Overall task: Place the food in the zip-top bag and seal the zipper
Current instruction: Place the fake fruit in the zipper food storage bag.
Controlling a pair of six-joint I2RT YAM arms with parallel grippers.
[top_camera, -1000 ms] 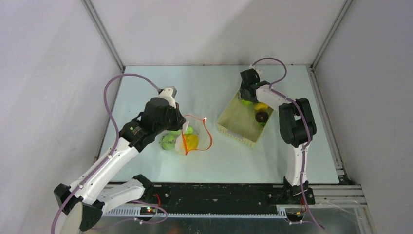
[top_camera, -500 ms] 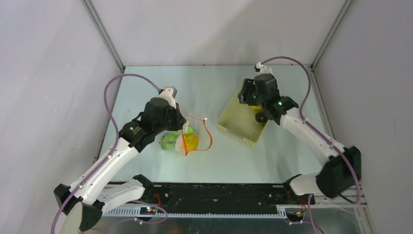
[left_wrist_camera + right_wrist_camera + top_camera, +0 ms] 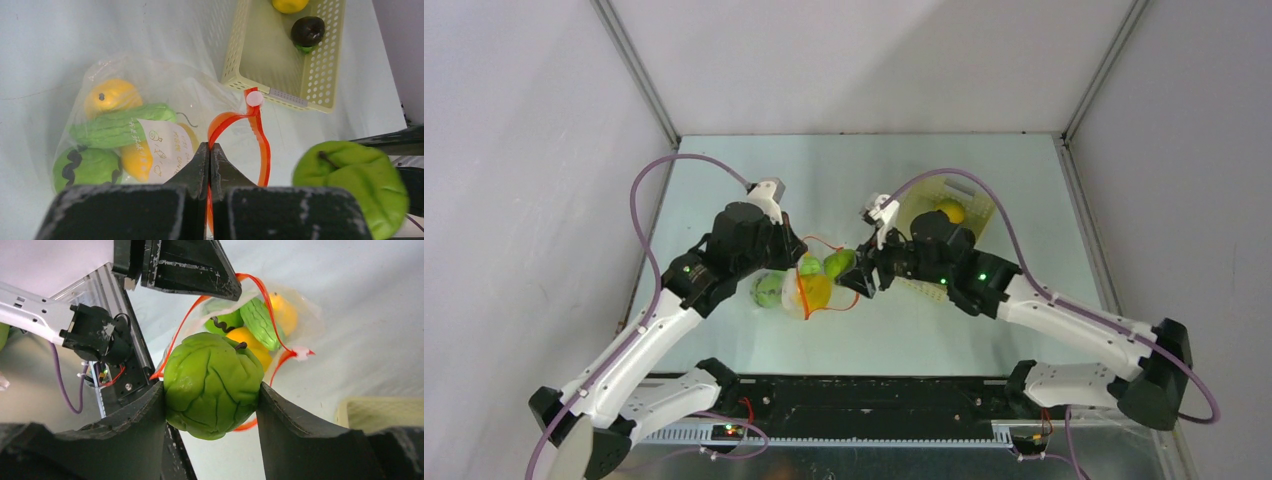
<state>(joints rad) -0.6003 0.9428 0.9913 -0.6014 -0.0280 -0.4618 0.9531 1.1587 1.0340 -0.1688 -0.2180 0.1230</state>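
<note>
The clear zip-top bag [image 3: 150,100] lies left of centre with several green and yellow toy foods [image 3: 117,127] inside; it also shows in the top view [image 3: 799,290]. My left gripper [image 3: 210,150] is shut on the red-orange zipper strip [image 3: 262,140] and holds the mouth open. My right gripper [image 3: 210,395] is shut on a wrinkled green toy fruit [image 3: 212,385], just in front of the bag's mouth; in the top view the fruit [image 3: 837,263] hangs at the opening. A yellow fruit [image 3: 289,4] and a dark purple one [image 3: 307,31] lie in the basket.
The pale yellow lattice basket [image 3: 914,270] stands right of the bag, partly under my right arm; it also shows in the left wrist view [image 3: 320,75]. Grey walls close in the table on three sides.
My right arm has swung left from the basket to the bag's mouth, carrying the green fruit. The left gripper has held the zipper strip in place.
</note>
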